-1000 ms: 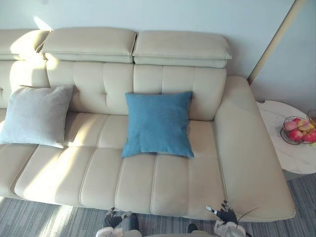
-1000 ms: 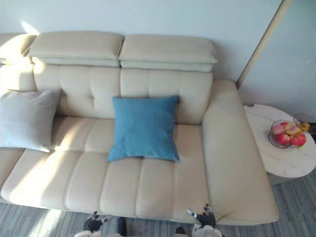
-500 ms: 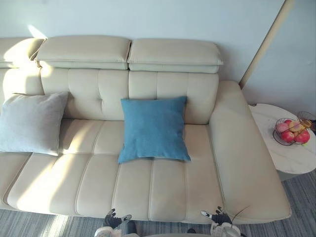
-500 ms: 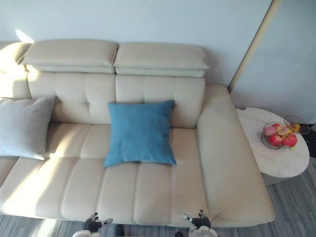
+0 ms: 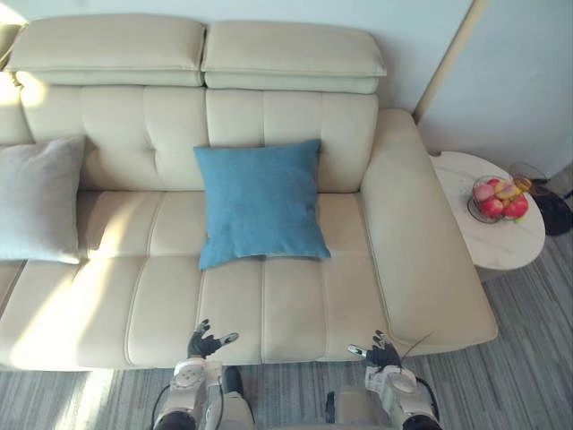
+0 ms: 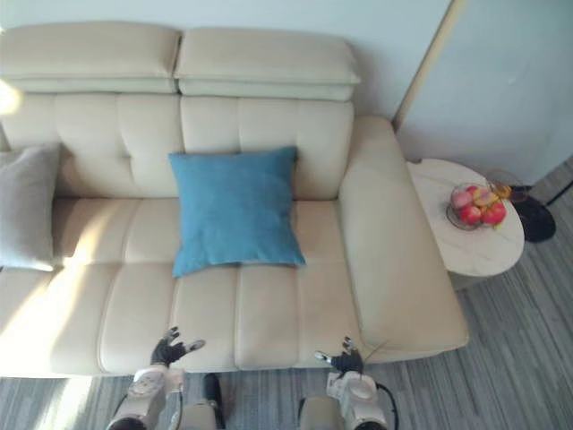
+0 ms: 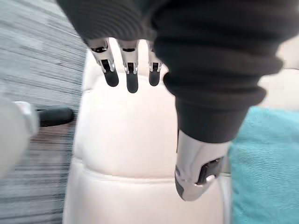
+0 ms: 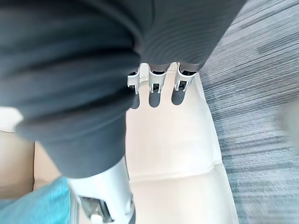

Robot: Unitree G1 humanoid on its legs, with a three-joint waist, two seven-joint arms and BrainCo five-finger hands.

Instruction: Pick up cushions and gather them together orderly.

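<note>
A blue cushion (image 5: 260,202) leans upright against the backrest in the middle of a cream leather sofa (image 5: 295,305). A grey cushion (image 5: 36,199) leans at the sofa's left, cut off by the view's edge. My left hand (image 5: 203,343) hovers at the sofa's front edge, fingers relaxed and spread, holding nothing. My right hand (image 5: 381,352) hovers near the front right corner of the seat, also open and empty. In the left wrist view my fingers (image 7: 131,70) point over the cream seat, with the blue cushion (image 7: 264,168) beside them.
A round white side table (image 5: 501,242) stands right of the sofa's armrest (image 5: 421,251), carrying a wire bowl of fruit (image 5: 500,199). Grey striped carpet (image 5: 528,358) lies in front and to the right. A slanted pole (image 5: 443,58) leans on the wall behind.
The camera has moved: the whole scene shifted left and up, so more carpet shows. Both hands now show higher in the picture, nearer the sofa's front edge. The cushions have not moved.
</note>
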